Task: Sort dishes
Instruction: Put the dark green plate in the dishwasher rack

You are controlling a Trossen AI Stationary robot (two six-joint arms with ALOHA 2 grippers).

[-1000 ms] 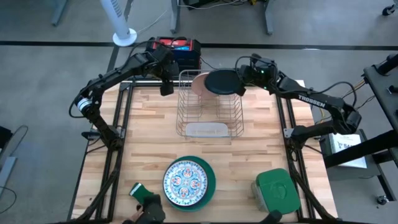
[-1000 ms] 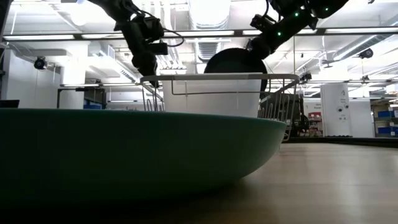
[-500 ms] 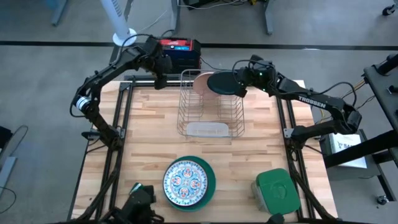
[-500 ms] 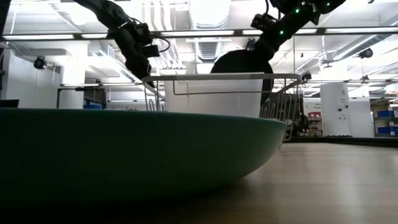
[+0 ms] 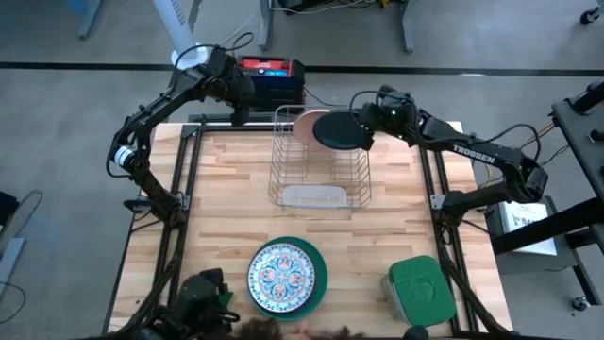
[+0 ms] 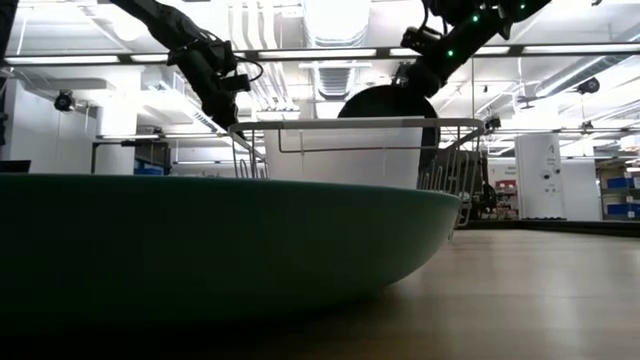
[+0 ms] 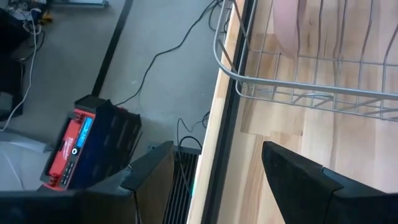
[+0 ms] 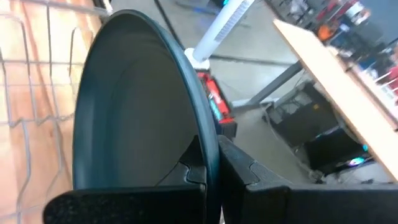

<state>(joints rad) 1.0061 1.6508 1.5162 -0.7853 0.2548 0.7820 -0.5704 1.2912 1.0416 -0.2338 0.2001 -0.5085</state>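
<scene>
My right gripper is shut on the dark teal plate above the far right of the wire rack. The salmon-pink plate stands on edge in the rack's far end. Near the table's front edge, the white ornamented plate lies on the bright teal-green plate. That green plate fills the foreground of the low view. My left gripper hangs open with nothing between its fingers, at the table's far edge, left of the rack. My right gripper pinches the dark teal plate's rim between its two fingers, one on the hollow face and one on the back. It comes from the table's right, slanting down. The plate stands steeply tilted, its lower part behind the rack's top rim. Whether it rests on the wires I cannot tell.
A square green-lidded container sits at the near right. A red and black box stands on the floor beyond the table's far edge. A dark shape that I cannot make out is at the near left corner.
My left gripper has swung away from the rack's left side toward the table's far left, staying open. My right gripper has kept its hold on the dark teal plate above the rack. The dark shape at the near left corner has shifted over the green sponge's place.
</scene>
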